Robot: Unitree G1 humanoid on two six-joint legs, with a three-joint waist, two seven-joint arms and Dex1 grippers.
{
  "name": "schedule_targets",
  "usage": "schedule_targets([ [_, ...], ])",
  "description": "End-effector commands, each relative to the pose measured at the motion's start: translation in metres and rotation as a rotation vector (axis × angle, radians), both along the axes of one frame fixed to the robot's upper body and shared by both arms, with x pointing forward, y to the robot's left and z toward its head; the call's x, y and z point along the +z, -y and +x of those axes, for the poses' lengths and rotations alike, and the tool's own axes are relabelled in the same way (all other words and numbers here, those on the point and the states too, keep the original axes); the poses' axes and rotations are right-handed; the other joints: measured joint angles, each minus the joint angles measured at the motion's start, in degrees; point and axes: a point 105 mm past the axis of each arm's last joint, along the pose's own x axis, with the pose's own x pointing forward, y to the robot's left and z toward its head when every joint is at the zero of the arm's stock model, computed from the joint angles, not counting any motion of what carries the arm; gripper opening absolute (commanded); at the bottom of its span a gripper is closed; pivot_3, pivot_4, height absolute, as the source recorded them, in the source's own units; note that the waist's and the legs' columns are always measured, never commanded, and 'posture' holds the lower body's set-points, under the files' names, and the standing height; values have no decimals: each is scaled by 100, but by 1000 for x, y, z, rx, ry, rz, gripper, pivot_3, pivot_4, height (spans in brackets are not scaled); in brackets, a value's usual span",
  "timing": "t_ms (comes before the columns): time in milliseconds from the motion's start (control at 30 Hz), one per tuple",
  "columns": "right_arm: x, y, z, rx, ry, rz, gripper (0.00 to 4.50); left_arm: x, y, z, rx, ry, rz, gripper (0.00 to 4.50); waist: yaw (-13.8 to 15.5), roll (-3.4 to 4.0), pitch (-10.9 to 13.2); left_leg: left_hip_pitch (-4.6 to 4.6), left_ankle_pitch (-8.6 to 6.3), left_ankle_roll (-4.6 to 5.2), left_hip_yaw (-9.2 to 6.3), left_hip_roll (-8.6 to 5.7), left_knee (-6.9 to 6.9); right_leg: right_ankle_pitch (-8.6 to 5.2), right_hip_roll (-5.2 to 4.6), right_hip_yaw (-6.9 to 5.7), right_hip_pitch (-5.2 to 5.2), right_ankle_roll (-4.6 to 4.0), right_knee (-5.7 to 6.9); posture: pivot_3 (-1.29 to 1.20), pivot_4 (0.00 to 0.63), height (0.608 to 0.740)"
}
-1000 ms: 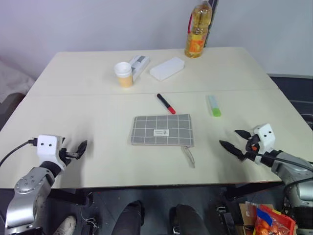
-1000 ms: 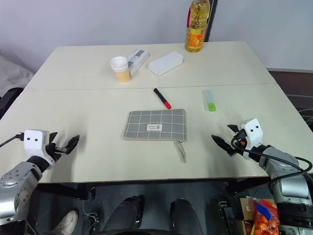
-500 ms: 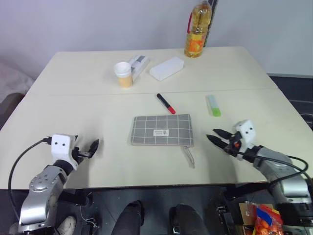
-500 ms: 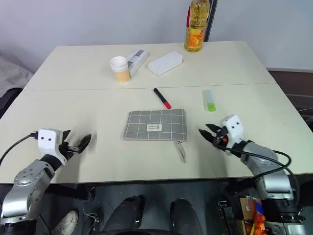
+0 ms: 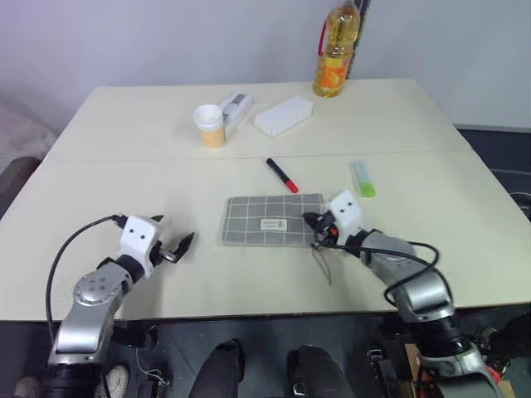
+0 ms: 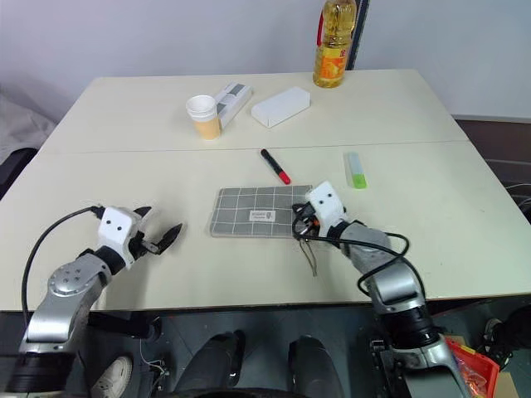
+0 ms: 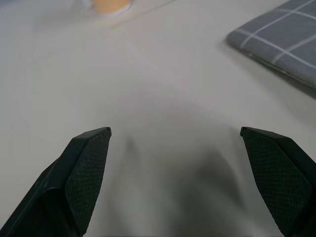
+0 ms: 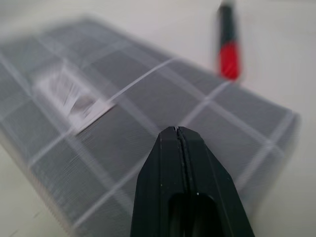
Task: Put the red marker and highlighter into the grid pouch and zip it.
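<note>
Grid pouch (image 5: 275,220) lies flat near the middle of the table (image 5: 124,178), with its small white label facing up and its pull cord (image 5: 322,263) trailing from the right near corner toward the table's near edge. Red marker (image 5: 281,175) lies just behind the pouch, close to it but apart, with the red end nearer to the pouch. Highlighter (image 5: 363,178) lies further to the right, well apart from the marker, its green end pointing to the near side.

Right gripper (image 5: 310,220) is at the right end of the pouch, and its two black fingers are pressed together with nothing between them. In the right wrist view the closed fingertips (image 8: 176,136) are seen over the grey fabric, but I cannot tell if they touch it or only hover above. Left gripper (image 5: 176,246) is low over the bare table on the left side of the pouch, apart from it, with the jaws spread wide and empty; the left wrist view shows one corner of the pouch beyond the fingers.

At the far side of the table stand a paper cup (image 5: 210,126), a small grey and white box (image 5: 235,109) just beside it, a plain white box (image 5: 283,115) and a bottle of oil (image 5: 335,51).
</note>
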Motion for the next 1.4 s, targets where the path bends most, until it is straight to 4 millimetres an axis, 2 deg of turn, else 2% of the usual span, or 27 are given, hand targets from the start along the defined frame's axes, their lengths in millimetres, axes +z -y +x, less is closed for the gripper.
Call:
schedule_targets([
  [33,5,3,6,-31,17,-7,22,6,4,7,-88,65,112,4500,-12,0,0,1,0,0,4,0,-1,0,0,5,0,1,0,0,150,740],
  [200,5,-1,8,-24,18,0,22,1,15,17,-272,127,317,4500,-18,-1,0,5,0,1,32,1,-1,8,2,9,1,8,0,0,150,740],
  [300,6,-2,9,-22,21,6,22,6,28,29,-359,209,360,4500,-23,-1,-1,10,1,1,45,2,-1,14,2,22,1,19,0,0,150,740],
  [367,7,-4,10,-23,23,8,22,7,43,33,-460,276,421,4500,-27,-1,-1,10,1,2,46,2,0,22,3,23,1,33,0,0,150,740],
  [633,7,-2,11,-48,33,9,22,2,79,40,-699,404,520,4500,-133,-2,-2,9,1,4,57,-2,2,34,7,34,-1,54,0,0,150,740],
  [733,8,0,10,-59,37,8,0,6,82,42,-722,438,518,3599,-142,-2,-2,10,2,4,58,-2,3,35,10,34,0,57,2,0,150,740],
  [900,7,2,7,-68,39,7,0,20,84,50,-690,509,486,988,-144,-2,-2,9,2,5,57,-2,7,36,14,35,0,59,4,0,150,740],
  [933,7,2,7,-69,40,9,0,22,84,51,-680,521,477,334,-142,-3,-2,9,2,5,57,-3,8,37,14,35,0,60,4,0,150,740],
  [967,8,2,7,-70,43,12,0,24,84,52,-672,530,465,105,-139,-2,-2,9,2,5,57,-3,10,37,14,35,0,61,5,0,150,740],
  [1167,29,2,9,-58,133,31,0,17,79,48,-637,474,404,105,-167,-2,-2,9,2,5,59,-6,13,38,15,38,-1,63,11,0,150,740],
  [1267,46,5,7,-23,163,65,0,22,63,45,-497,449,289,105,-186,-2,-2,10,2,5,59,-3,13,39,13,44,-5,63,17,0,150,740],
  [1400,60,6,-2,46,175,88,1827,30,48,27,-333,422,160,0,-234,-2,-2,12,-2,12,58,1,13,38,8,67,-16,63,27,0,150,740],
])
